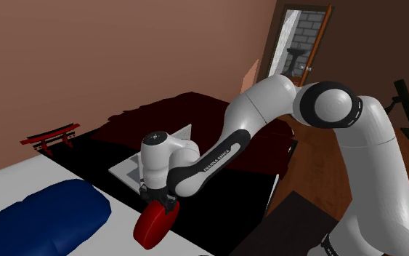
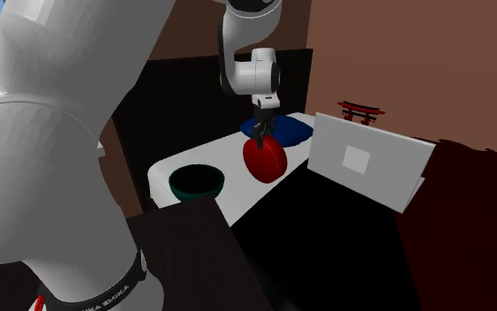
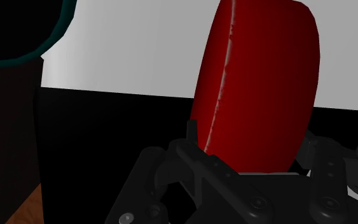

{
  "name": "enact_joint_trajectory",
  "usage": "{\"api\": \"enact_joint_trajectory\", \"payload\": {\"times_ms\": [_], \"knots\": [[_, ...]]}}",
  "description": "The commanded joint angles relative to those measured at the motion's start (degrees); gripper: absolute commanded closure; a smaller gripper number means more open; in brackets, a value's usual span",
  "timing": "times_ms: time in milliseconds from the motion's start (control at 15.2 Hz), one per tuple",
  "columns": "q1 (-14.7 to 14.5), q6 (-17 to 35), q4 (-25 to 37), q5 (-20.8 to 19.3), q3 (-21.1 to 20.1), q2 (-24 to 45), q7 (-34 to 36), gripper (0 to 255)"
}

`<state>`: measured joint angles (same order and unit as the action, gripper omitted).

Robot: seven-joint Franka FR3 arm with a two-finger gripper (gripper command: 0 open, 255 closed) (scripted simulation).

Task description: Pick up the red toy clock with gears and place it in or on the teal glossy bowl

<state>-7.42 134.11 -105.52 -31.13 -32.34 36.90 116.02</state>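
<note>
**A:** The white arm (image 1: 341, 124) is reaching out over the white bench (image 1: 21, 174), and the blue cushion (image 1: 43, 218) is lying at nine o'clock of the load in the shoulder view. What is worrying you?

**B:** The red clock (image 1: 153, 225) is hanging edge-on, seemingly just above the bench. The pincer (image 1: 159, 204) is clamping only its upper rim. I am judging that a disc pinched that high is risking a swing or a slip if the arm is travelling fast.

**A:** And the teal bowl (image 2: 196, 189)?

**B:** It is sitting at about eight o'clock of the clock in the second exterior view, near the bench's corner. The clock is looking nearly as wide as the bowl's mouth. An off-centre release is risking a knock on the rim, the bowl skidding off the edge, or the clock rolling away.
</note>
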Motion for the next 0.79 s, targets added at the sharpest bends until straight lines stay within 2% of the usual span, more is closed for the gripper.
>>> {"api": "enact_joint_trajectory", "payload": {"times_ms": [0,726], "knots": [[0.0,-0.01,-0.02,0.0,0.0,0.01,0.0,255],[1.91,-4.26,0.03,3.42,-2.7,-4.64,-2.24,255]]}}
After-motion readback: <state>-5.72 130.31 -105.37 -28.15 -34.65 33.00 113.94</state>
